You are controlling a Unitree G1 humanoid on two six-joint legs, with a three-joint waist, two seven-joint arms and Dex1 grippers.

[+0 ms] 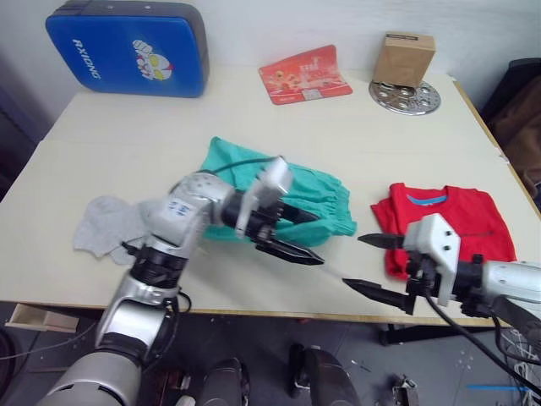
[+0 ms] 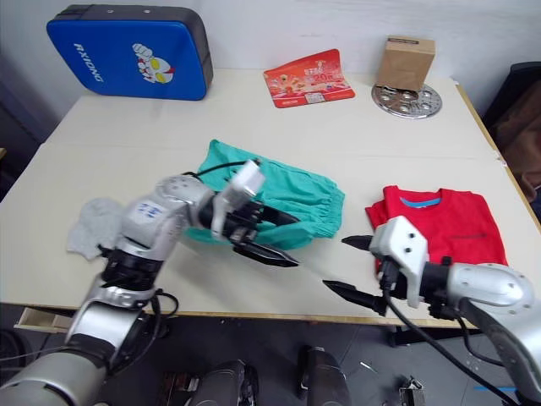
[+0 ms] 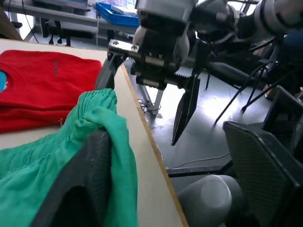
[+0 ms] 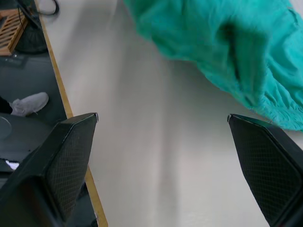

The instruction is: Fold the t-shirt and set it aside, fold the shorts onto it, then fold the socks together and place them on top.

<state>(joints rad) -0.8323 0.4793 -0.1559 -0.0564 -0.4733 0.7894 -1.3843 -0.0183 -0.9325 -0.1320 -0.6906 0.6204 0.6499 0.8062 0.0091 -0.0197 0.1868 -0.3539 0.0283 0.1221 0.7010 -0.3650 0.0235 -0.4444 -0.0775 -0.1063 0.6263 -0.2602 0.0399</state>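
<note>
The red t-shirt (image 1: 452,222) lay folded near the right edge of the tabletop (image 1: 127,135), toward the front, its blue inner collar band facing the far edge. The teal shorts (image 1: 313,199) sat bunched near the middle of the tabletop, closer to the front edge, gathered waistband toward the t-shirt. The grey socks (image 1: 106,227) lay flat near the front-left part of the tabletop, well apart from the t-shirt.

The left hand (image 1: 292,233) was at the front side of the shorts, one black finger pushed in under the teal cloth and the other lying just off it over bare tabletop; the left wrist view showed green fabric draped over a finger (image 3: 83,184), and the hand was opening, letting go of a fold of the shorts. The right hand (image 1: 372,266) hovered at the front edge, between the shorts and the t-shirt, its two fingers spread wide and holding nothing.

Along the far edge stood a blue padded case (image 1: 127,46), a red printed card (image 1: 303,74), and a cardboard box (image 1: 404,57) resting on a round metal plate (image 1: 406,97).
</note>
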